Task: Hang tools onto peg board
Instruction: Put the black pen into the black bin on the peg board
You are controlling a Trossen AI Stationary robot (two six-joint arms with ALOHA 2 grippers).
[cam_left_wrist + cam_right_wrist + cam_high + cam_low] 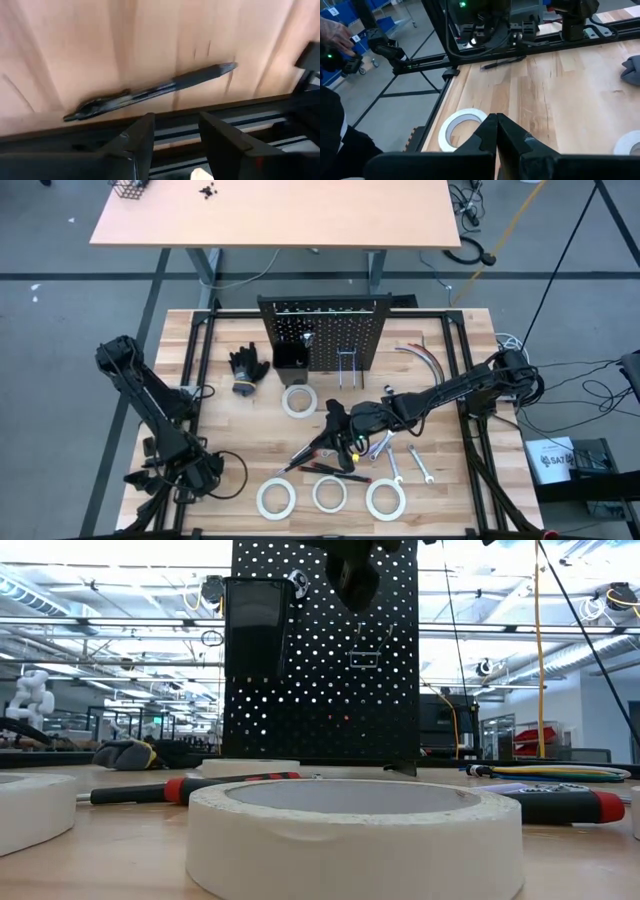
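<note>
White tape roll up front; right tool together, seemingly empty; left tool apart.

We found a robotics lab: open hall with ceiling strip lights, a white robot arm on a far bench, blue storage bins, floor cables.

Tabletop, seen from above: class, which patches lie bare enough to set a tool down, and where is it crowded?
Bare wood lies between the black gloves and the leftmost tape roll, and right of the wrenches toward the table edge. It is crowded under the right gripper, shut above the screwdrivers, and along the front row of rolls.
</note>
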